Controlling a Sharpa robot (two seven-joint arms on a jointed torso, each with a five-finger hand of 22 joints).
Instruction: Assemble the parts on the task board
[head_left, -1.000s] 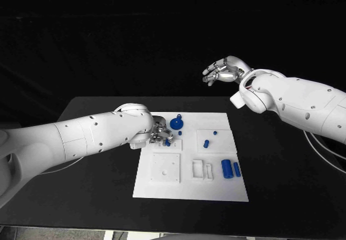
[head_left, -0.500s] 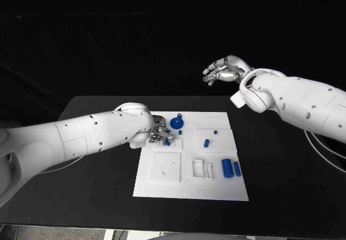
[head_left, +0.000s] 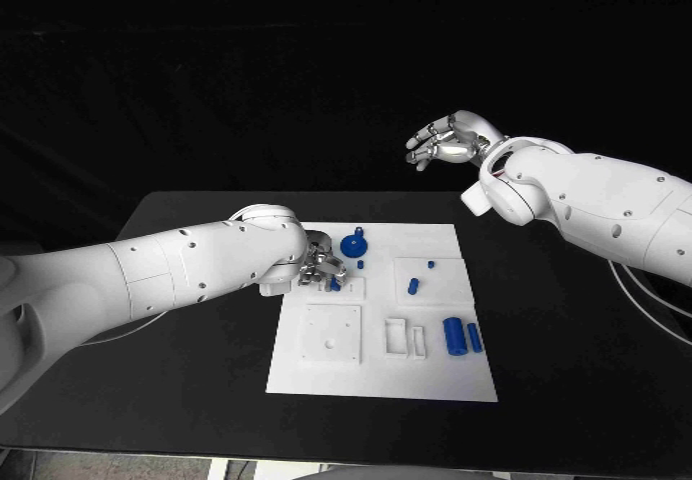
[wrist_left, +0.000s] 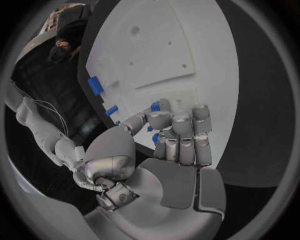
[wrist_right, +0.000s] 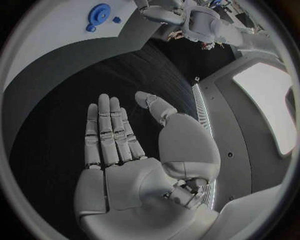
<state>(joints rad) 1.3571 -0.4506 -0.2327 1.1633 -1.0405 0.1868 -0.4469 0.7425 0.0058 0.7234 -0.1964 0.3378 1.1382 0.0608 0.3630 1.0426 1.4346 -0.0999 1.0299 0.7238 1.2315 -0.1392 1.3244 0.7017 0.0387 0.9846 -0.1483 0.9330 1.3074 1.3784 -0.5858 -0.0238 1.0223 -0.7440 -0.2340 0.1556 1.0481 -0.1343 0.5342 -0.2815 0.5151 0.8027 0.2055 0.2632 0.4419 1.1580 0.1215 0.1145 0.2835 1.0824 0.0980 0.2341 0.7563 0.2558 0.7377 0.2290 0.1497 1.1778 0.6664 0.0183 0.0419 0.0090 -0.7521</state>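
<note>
Head view: nothing shifting since a second ago; left hand (head_left: 319, 270) staying curled, pinching small blue plastic peg (head_left: 335, 284) over white task board (head_left: 433, 380); right hand (head_left: 449, 140) hovering spread, empty — insertion stalling.

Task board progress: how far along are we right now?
Early. Nothing clearly looks assembled: the task board has loose parts on it, a blue disc near its far edge and two blue cylinders lying near its right edge. In hand: the left hand works a small blue part on the board. The right hand is raised, holding nothing.
</note>
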